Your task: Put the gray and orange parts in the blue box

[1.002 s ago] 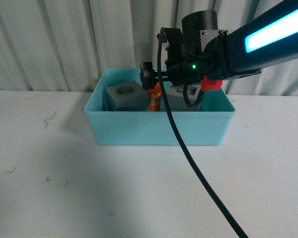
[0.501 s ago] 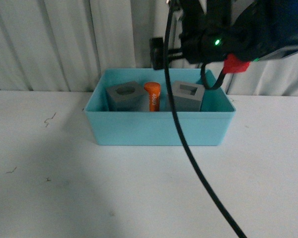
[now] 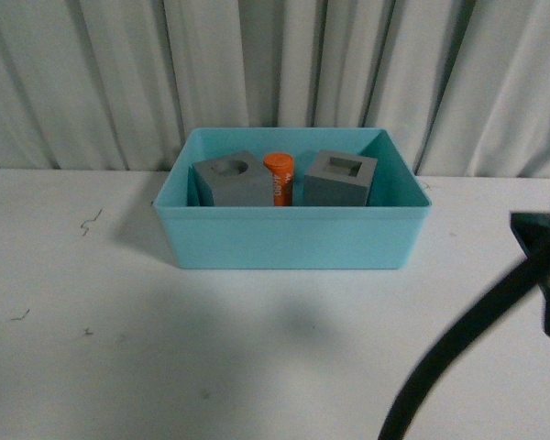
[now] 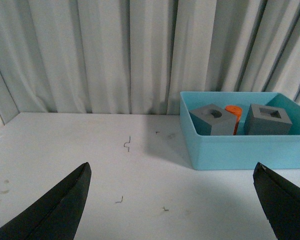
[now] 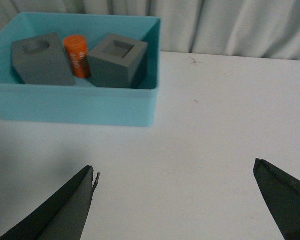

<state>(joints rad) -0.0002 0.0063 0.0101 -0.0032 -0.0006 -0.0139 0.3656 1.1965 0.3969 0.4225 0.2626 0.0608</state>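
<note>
The blue box (image 3: pixel 293 240) stands at the back middle of the white table. Inside it a gray cube with a round recess (image 3: pixel 231 180) sits on the left, the orange cylinder (image 3: pixel 278 178) stands in the middle, and a gray cube with a square recess (image 3: pixel 340 179) sits on the right. The box also shows in the left wrist view (image 4: pixel 245 147) and the right wrist view (image 5: pixel 75 102). My left gripper (image 4: pixel 172 170) is open over bare table, well away from the box. Open and empty too, my right gripper (image 5: pixel 175 172) hangs over the table short of the box.
A pleated grey curtain (image 3: pixel 119 73) closes off the back of the table. A dark blurred cable and arm part (image 3: pixel 477 339) cross the front view's lower right corner. Small dark marks (image 3: pixel 92 220) dot the table to the left.
The right arm, which was over the box a second ago, has lifted and drawn back to the right edge of the front view. The orange cylinder stays standing in the box between the two cubes.
</note>
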